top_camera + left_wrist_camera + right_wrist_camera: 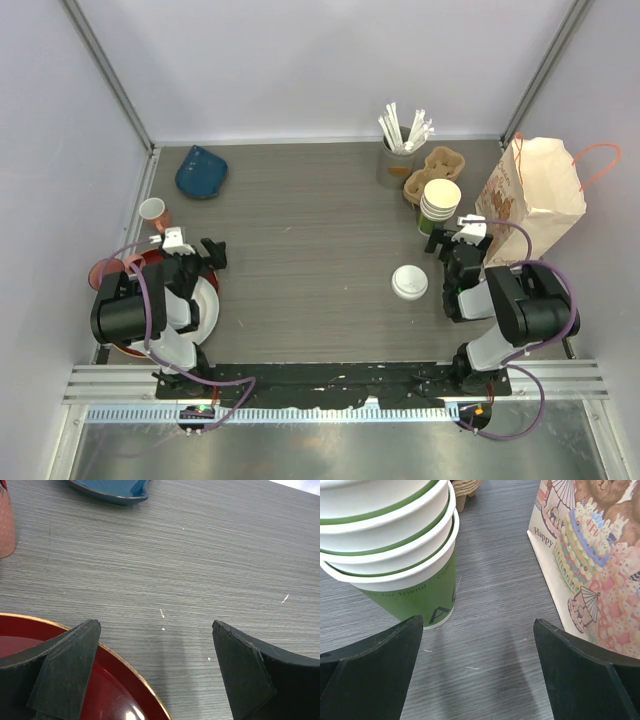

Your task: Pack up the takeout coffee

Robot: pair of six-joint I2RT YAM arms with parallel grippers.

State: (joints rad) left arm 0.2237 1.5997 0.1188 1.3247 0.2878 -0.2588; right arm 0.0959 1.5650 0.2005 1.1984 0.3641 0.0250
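A stack of green-and-white paper cups [439,205] stands at the right, close in the right wrist view [395,545]. A white lid [409,282] lies left of my right arm. A printed paper bag [530,195] stands at the far right, its side showing in the right wrist view [600,565]. Brown cardboard cup carriers [428,172] lie behind the cups. My right gripper [462,240] [477,670] is open and empty, low between cups and bag. My left gripper [200,250] [156,672] is open and empty over the rim of a red plate [125,685].
A holder of white stirrers or straws [398,148] stands at the back. A blue dish [201,171] lies at the back left, also in the left wrist view [112,490]. A pink cup [155,212] and stacked plates [205,305] sit by the left arm.
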